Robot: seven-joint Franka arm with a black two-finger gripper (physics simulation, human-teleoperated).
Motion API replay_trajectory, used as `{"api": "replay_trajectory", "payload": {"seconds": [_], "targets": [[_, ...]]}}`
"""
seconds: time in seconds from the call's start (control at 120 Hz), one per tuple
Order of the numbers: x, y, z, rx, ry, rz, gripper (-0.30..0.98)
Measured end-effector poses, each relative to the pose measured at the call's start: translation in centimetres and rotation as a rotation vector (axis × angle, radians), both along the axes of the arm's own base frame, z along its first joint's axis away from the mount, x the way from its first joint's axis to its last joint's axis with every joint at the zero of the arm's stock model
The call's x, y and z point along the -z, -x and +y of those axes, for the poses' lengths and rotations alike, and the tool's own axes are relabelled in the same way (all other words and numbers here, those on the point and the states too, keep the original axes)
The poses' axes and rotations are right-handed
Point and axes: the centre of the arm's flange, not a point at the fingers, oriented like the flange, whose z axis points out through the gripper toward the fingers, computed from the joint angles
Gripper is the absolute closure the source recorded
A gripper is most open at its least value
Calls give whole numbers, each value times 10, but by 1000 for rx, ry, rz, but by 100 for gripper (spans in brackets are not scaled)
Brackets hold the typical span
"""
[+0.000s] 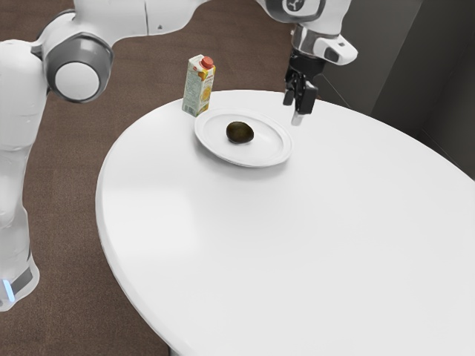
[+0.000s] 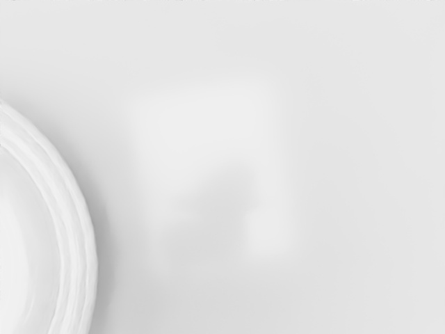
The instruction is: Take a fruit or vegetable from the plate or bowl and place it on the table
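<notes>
Near the far edge of the table in the exterior view, we hold our end effector beside the plate, fingers apart, while the dark fruit sits on that plate.

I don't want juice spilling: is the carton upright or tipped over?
Upright: the carton stands tall by the plate, its orange cap at the top.

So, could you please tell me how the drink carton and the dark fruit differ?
The drink carton is tall and boxy; the dark fruit is low and rounded. The carton has a colourful print, while the fruit is plain. The carton stands beside the plate, whereas the fruit rests on it. Neither is in the pincer.
</notes>
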Motion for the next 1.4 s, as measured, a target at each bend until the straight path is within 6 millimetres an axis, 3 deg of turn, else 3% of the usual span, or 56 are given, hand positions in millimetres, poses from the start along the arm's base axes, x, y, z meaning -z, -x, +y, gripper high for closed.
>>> {"api": "replay_trajectory", "payload": {"seconds": [0.058,0.158,0.242,0.383,0.6,0.7,0.783,1.0,1.183,1.4], "targets": [[-2,0,12,-20,-2,-5,1],[-12,9,59,-97,-3,-18,1],[-16,13,71,-118,-21,-18,1],[-6,21,120,-201,-44,24,1],[69,15,158,-181,-66,99,1],[109,17,191,-192,-49,114,1],[137,16,205,-185,-29,107,1],[172,0,231,-141,-37,40,1],[198,-16,240,-83,-61,6,1],[216,-22,255,-47,-68,-12,1]]}}
